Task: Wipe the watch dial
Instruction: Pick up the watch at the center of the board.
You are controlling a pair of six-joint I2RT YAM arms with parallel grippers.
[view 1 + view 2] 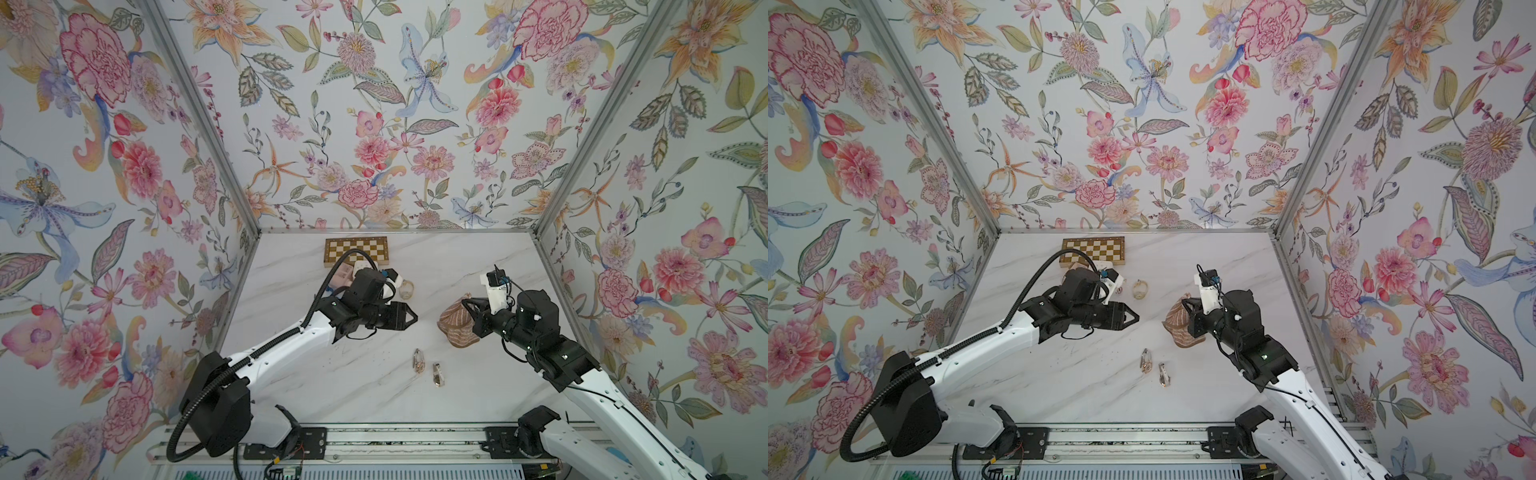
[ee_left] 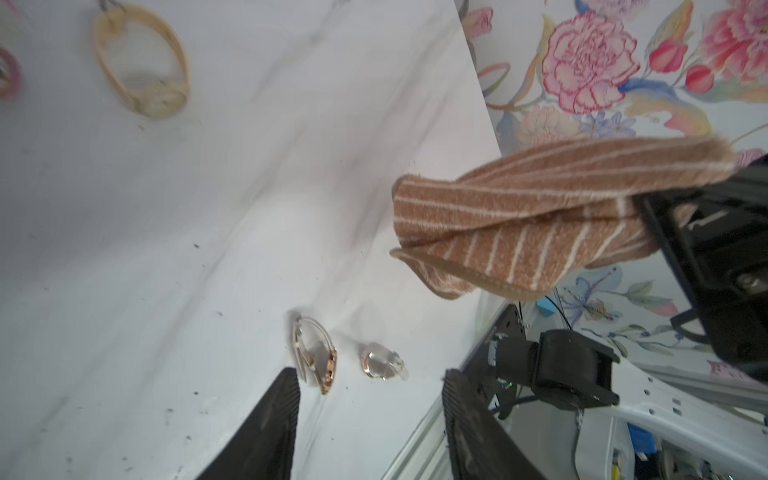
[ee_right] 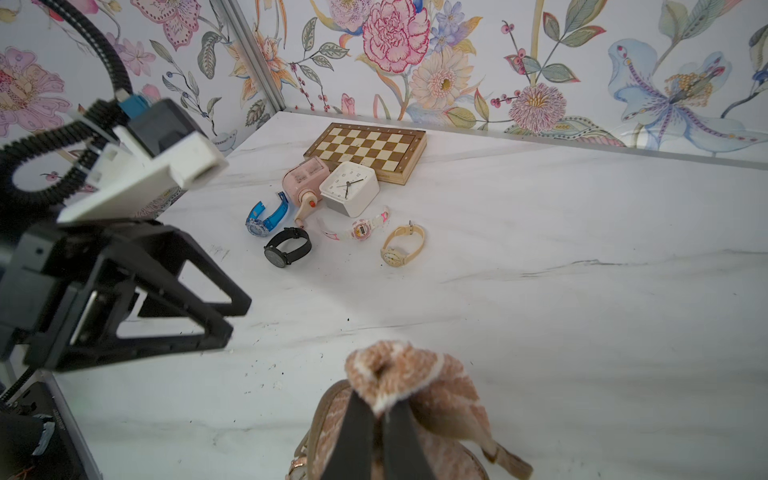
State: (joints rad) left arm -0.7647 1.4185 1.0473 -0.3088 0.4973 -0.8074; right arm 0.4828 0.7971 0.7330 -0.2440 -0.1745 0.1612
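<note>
A folded chessboard (image 3: 365,150) lies near the flowered back wall (image 3: 457,62) on the marble desk (image 3: 582,249). Just in front of it, side by side, sit a white square clock (image 3: 351,188) and a pink box with a crank (image 3: 305,183).

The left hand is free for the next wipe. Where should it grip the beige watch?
Probably the strap opposite the dial, from above. The beige watch seems to rest on its edge, strap closed in an upward-open loop, so it can be pinched inside and outside, leaving the dial clear.
</note>
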